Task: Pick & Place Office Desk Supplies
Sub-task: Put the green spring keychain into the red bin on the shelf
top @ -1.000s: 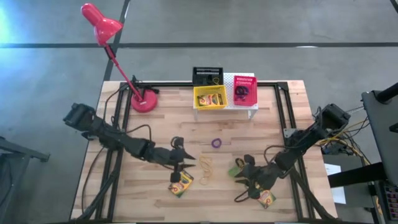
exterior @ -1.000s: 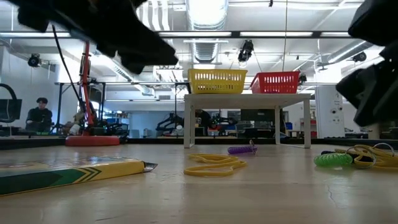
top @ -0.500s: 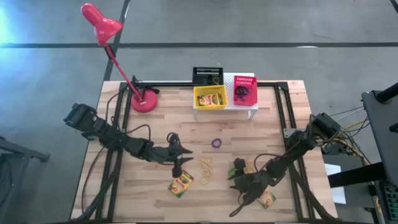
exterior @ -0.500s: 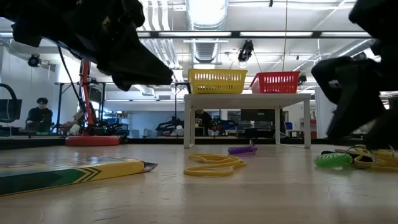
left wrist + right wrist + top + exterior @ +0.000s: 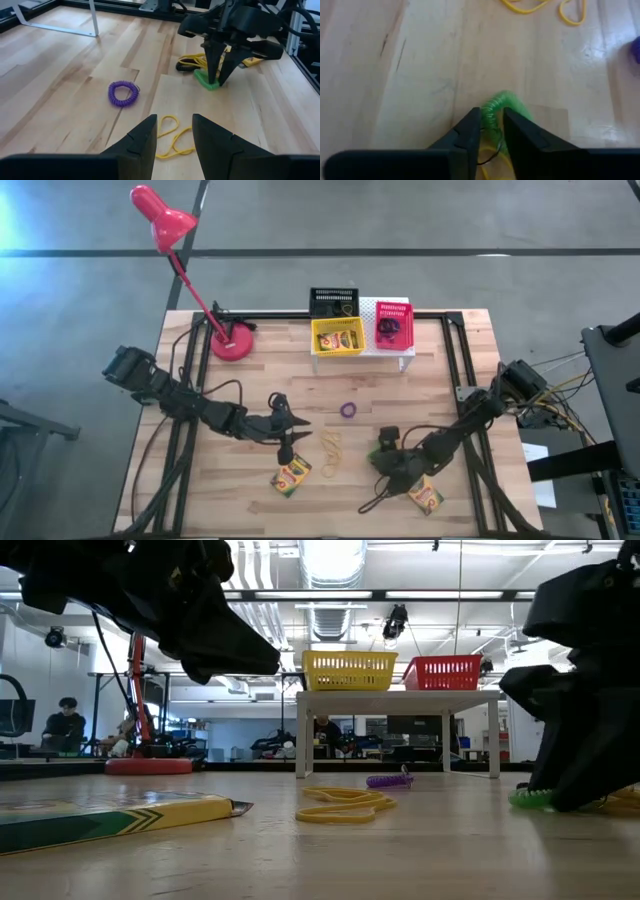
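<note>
A red desk lamp (image 5: 170, 240) stands at the upper left of the wooden table (image 5: 250, 500). A white riser (image 5: 398, 352) sits at upper centre. 1 person (image 5: 64, 724) sits far left.

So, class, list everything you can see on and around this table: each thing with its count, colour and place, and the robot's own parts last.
Desk lamp: one, red, table's far left corner.
Riser: one, white, far middle of the table.
Baskets: three; black behind yellow, pink-red on the riser.
Crayon boxes: three, yellow-green; one in the yellow basket, one near the left gripper, one by the right arm.
Rubber bands: a small yellow bunch, table's middle.
Purple ring: one coil, table's middle.
Green ring: one coil, between the right gripper's fingers.
People: two, in the room behind.
Left gripper: open, above the near crayon box.
Right gripper: closing on the green ring.
</note>
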`<state>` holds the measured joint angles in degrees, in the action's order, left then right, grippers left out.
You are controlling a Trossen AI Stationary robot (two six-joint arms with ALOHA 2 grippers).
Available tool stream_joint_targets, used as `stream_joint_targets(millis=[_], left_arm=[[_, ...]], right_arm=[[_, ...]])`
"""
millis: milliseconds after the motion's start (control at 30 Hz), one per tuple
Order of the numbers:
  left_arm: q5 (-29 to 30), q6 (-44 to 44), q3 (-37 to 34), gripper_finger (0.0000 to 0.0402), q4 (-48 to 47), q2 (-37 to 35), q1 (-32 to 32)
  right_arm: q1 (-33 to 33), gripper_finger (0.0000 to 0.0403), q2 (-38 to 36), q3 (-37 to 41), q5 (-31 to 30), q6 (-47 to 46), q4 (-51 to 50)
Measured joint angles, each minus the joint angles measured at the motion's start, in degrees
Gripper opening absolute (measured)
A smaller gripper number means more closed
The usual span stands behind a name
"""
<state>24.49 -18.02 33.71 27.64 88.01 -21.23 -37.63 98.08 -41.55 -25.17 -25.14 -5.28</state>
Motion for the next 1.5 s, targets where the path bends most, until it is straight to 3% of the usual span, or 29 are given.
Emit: stream_joint_targets(millis=[133, 300, 533, 700, 867, 967, 1167, 1267, 1500], left_arm=[[0.3, 0.0, 0.0, 0.0129, 0.0, 0.0, 0.0], [1.6, 0.0, 0.0, 0.0129, 0.0, 0.0, 0.0], [1.7, 0.0, 0.0, 0.0129, 0.0, 0.0, 0.4], [1.7, 0.2, 0.0, 0.0129, 0.0, 0.0, 0.4], [1.7, 0.2, 0.0, 0.0129, 0.0, 0.0, 0.8], [1.7, 0.2, 0.0, 0.0129, 0.0, 0.0, 1.0], [1.7, 0.1, 0.0, 0.0129, -0.2, 0.0, 1.0], [1.7, 0.0, 0.0, 0.0129, -0.2, 0.0, 1.1], [1.7, -0.5, 0.0, 0.0129, -0.2, 0.0, 1.1]], right_arm=[[0.7, 0.0022, -0.2, -0.8, 2.5, 0.5, -0.1], [1.8, 0.0019, -2.5, -3.2, 1.9, 6.4, 0.0], [6.8, 0.0019, -13.4, -5.3, -5.4, 24.7, -0.1], [16.3, 0.0019, -25.8, -6.1, -6.6, 31.5, -0.5], [33.6, 0.0019, -36.0, -9.3, -6.0, 25.3, -6.3], [46.6, 0.0019, -38.6, -12.2, 0.4, 20.6, -14.0], [69.8, 0.0019, -36.7, -14.6, 25.7, 15.5, -24.1], [75.3, 0.0021, -35.2, -14.7, 32.1, 14.7, -27.3], [77.4, 0.0025, -35.0, -14.4, 32.7, 14.8, -33.6]])
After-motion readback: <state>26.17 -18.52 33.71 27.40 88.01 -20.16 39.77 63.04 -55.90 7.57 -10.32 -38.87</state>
